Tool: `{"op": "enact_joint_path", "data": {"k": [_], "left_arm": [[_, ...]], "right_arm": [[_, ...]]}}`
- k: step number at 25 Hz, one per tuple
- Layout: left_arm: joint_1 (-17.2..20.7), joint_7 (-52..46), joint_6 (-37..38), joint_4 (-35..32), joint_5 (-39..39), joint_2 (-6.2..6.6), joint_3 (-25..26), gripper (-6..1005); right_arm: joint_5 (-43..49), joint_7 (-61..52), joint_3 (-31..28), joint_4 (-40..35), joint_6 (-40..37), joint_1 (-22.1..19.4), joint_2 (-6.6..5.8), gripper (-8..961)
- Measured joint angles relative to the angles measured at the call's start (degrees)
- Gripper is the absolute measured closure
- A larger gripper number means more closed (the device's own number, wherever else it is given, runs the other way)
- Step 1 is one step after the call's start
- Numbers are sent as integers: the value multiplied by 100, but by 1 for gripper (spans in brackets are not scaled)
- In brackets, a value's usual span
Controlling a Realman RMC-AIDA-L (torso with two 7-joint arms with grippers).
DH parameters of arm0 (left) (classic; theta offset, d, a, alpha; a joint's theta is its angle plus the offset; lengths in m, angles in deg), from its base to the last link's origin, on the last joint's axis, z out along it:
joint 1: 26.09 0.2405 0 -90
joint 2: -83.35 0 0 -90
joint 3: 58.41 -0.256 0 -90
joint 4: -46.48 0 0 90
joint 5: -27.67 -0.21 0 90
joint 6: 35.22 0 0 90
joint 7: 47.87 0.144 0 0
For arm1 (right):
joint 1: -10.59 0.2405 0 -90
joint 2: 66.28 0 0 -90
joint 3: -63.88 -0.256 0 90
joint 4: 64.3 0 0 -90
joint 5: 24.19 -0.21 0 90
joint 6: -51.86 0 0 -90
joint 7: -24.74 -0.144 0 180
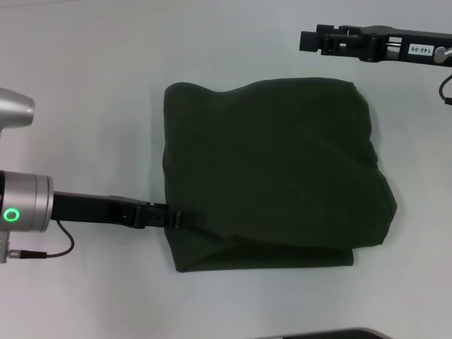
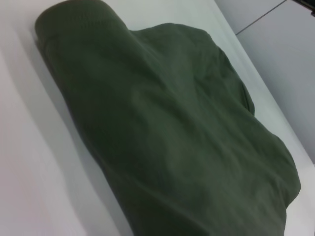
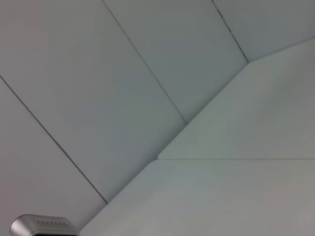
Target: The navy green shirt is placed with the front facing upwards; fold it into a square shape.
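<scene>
Your navy green shirt sits mid-worktop as a compact, roughly square bundle, plain side up. Judging by the shape, the fold looks essentially done; the far edge is wavy and the right side bulges, so it isn't a crisp square.

Left end effector is at the bundle's left edge, low and level with the worktop, tips touching or tucked under the fabric near the front-left corner. You can't tell whether it's pinching cloth or has let go: the tips are dark against dark fabric. My read on the placement: it's either finishing the last flap or about to pull clear. The left wrist view shows the shirt, layered edge running along the worktop, no fingers visible.

Right end effector is parked well apart, beyond the shirt's far-right corner, above the worktop, holding nothing. How far open it is, you can't tell. Its wrist camera sees bare panels and a silver-grey object.

Writing: no "FREE" lettering or collar label visible, presumably folded inside. Only readable text is a tag on the right arm, looks like "140-06".
</scene>
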Motion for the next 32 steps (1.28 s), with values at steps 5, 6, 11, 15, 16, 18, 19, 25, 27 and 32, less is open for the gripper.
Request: {"op": "enact_joint_path", "data": {"k": [5, 6, 11, 15, 16, 18, 19, 25, 27, 32], "left_arm": [[6, 5, -7, 3, -3, -3, -55, 82], [13, 19, 0, 3, -4, -2, -56, 81], [31, 34, -7, 3, -5, 2, -62, 81], [52, 71, 37, -12, -5, 13, -64, 80], [64, 76, 43, -19, -5, 22, -56, 80], [94, 90, 64, -29, -4, 34, -42, 80], [110, 98, 83, -42, -1, 39, -31, 80], [202, 157, 513, -151, 12, 109, 116, 81], [269, 127, 667, -239, 4, 123, 139, 81], [363, 50, 885, -308, -92, 163, 146, 81]], "right_arm": [[0, 0, 0, 0, 19, 2, 9, 58], [0, 0, 0, 0, 27, 3, 9, 58], [0, 0, 0, 0, 38, -10, 10, 59], [0, 0, 0, 0, 38, -14, 10, 59], [0, 0, 0, 0, 38, -15, 9, 59], [0, 0, 0, 0, 36, -15, 10, 59], [0, 0, 0, 0, 35, -15, 9, 59], [0, 0, 0, 0, 12, -15, 10, 59], [0, 0, 0, 1, 7, -15, 10, 59], [0, 0, 0, 0, 3, -23, 8, 59]]}}
